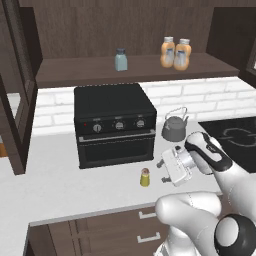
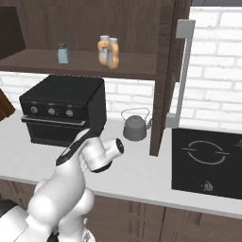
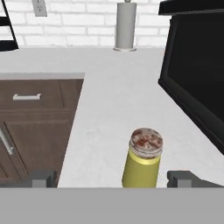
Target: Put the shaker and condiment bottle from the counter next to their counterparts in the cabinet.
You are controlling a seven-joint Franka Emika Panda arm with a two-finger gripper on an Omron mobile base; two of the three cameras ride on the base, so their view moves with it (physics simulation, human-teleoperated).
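The yellow-green shaker (image 1: 144,177) with its brownish cap stands upright on the counter (image 1: 60,185), in front of the oven's right corner. My gripper (image 1: 161,171) is just to its right, level with it, pointing at it and open. In the hand view the shaker (image 3: 143,157) stands close ahead between the spread fingertips (image 3: 183,178), a little right of the gripper (image 3: 113,179) middle, untouched. On the cabinet (image 1: 135,70) shelf stand a pale blue-grey shaker (image 1: 120,59) and two orange bottles (image 1: 168,51) (image 1: 182,55) side by side; which is the condiment bottle I cannot tell.
A black toaster oven (image 1: 114,125) sits on the counter just behind the shaker. A grey kettle (image 1: 174,129) stands right of it, and a black cooktop (image 1: 235,135) further right. An open cabinet door (image 1: 15,100) hangs at the left. A paper towel roll (image 3: 125,26) stands by the wall.
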